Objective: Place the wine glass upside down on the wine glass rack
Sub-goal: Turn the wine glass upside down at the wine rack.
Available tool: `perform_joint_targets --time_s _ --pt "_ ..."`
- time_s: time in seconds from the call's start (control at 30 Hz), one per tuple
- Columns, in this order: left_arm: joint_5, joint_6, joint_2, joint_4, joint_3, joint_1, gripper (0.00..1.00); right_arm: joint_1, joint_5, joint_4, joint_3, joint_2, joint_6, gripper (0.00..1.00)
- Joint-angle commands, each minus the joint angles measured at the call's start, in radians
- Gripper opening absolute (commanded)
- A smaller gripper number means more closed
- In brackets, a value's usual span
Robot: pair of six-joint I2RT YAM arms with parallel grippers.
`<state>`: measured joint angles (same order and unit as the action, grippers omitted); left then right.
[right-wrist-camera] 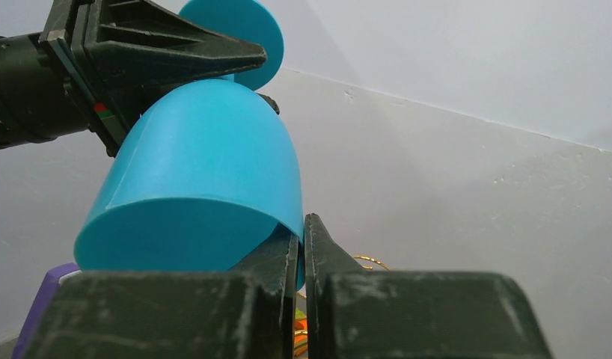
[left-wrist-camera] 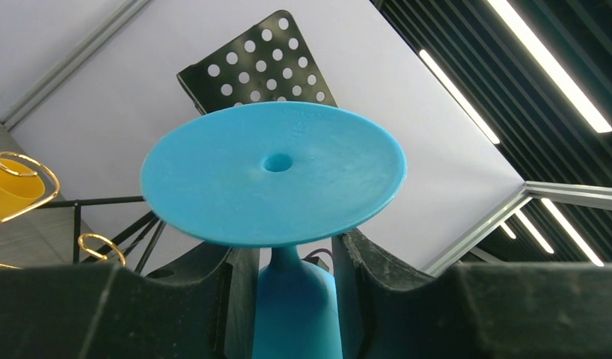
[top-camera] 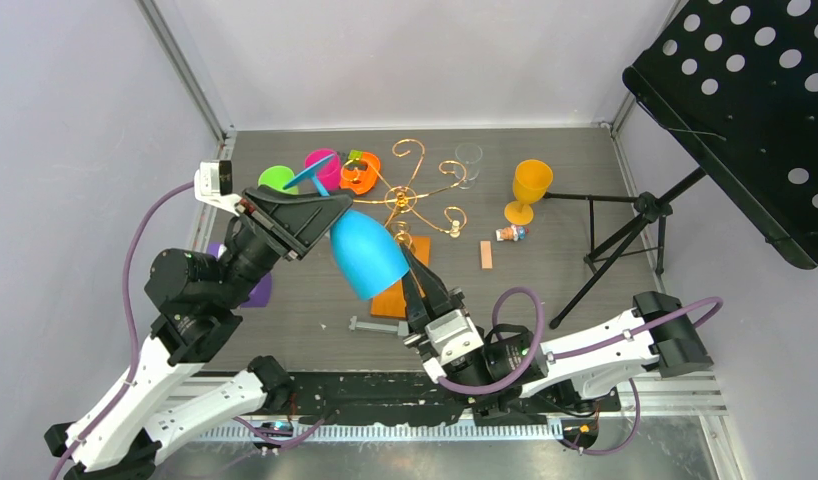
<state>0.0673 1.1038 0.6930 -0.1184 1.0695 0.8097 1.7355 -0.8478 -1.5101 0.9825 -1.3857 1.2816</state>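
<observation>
Right up against my right wrist lens, the right gripper (right-wrist-camera: 303, 226) has its two black fingers pressed together on the thin rim of the bright blue plastic wine glass (right-wrist-camera: 206, 149), one finger inside the bowl and one outside. On my left wrist feed, the left gripper (left-wrist-camera: 292, 250) straddles the glass's stem just under the round flat foot. Its fingers stand apart, with a sliver of daylight on each side of the stem. From the top camera I see the glass up in the air between the two arms, tilted, mouth towards the right arm and foot towards the back left. It hangs over the near part of the gold wire wine glass rack (top-camera: 389, 300), above its flat orange wooden base and short of the scrolled arms. On the dark grey table (top-camera: 545, 270) stand a yellow goblet (top-camera: 528, 190) to the right of the rack and a clear glass (top-camera: 468, 160) at its back right.
</observation>
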Motion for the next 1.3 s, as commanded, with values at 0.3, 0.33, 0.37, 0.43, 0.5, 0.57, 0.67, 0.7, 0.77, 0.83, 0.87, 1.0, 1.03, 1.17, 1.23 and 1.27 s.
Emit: perform_joint_targets --time_s 0.3,0.33,0.37,0.43,0.5,0.57,0.67,0.7,0.77,0.83,0.87,1.0,1.03,1.17,1.23,1.27 --pt "0.025 0.027 -0.042 -0.030 -0.024 0.014 0.33 -0.007 -0.046 -0.111 -0.016 0.067 0.028 0.05" --pt "0.023 0.025 -0.041 -0.031 -0.023 0.014 0.32 -0.005 -0.047 -0.110 -0.019 0.068 0.028 0.05" --pt "0.022 0.025 -0.041 -0.032 -0.024 0.014 0.30 -0.004 -0.048 -0.111 -0.019 0.067 0.025 0.06" --pt "0.023 0.026 -0.040 -0.038 -0.026 0.014 0.27 -0.002 -0.048 -0.110 -0.024 0.062 0.024 0.05" --pt "0.025 0.028 -0.034 -0.046 -0.025 0.014 0.24 0.003 -0.045 -0.109 -0.028 0.056 0.023 0.05" --pt "0.032 0.030 -0.028 -0.052 -0.025 0.014 0.19 0.008 -0.040 -0.110 -0.034 0.050 0.023 0.06" --pt "0.037 0.032 -0.022 -0.062 -0.027 0.014 0.03 0.019 -0.035 -0.110 -0.047 0.045 0.022 0.05" --pt "0.037 0.034 -0.022 -0.062 -0.029 0.014 0.00 0.023 -0.034 -0.110 -0.050 0.045 0.023 0.05" --pt "0.037 0.031 -0.026 -0.073 -0.034 0.014 0.00 0.028 -0.035 -0.110 -0.059 0.045 0.024 0.05" --pt "0.036 0.024 -0.029 -0.082 -0.039 0.014 0.00 0.032 -0.038 -0.110 -0.068 0.048 0.024 0.06" --pt "0.033 0.019 -0.032 -0.080 -0.040 0.014 0.00 0.033 -0.040 -0.109 -0.074 0.051 0.024 0.05" --pt "0.030 0.007 -0.039 -0.074 -0.043 0.014 0.00 0.037 -0.044 -0.110 -0.097 0.070 0.025 0.09" --pt "0.030 0.003 -0.041 -0.073 -0.043 0.014 0.00 0.036 -0.046 -0.110 -0.105 0.075 0.025 0.11" --pt "0.025 -0.016 -0.046 -0.064 -0.036 0.014 0.00 0.038 -0.055 -0.110 -0.128 0.098 0.022 0.29" --pt "0.019 -0.033 -0.049 -0.047 -0.026 0.014 0.00 0.039 -0.062 -0.109 -0.139 0.107 0.019 0.34" --pt "0.016 -0.041 -0.050 -0.032 -0.021 0.014 0.00 0.038 -0.064 -0.110 -0.143 0.113 0.018 0.37"
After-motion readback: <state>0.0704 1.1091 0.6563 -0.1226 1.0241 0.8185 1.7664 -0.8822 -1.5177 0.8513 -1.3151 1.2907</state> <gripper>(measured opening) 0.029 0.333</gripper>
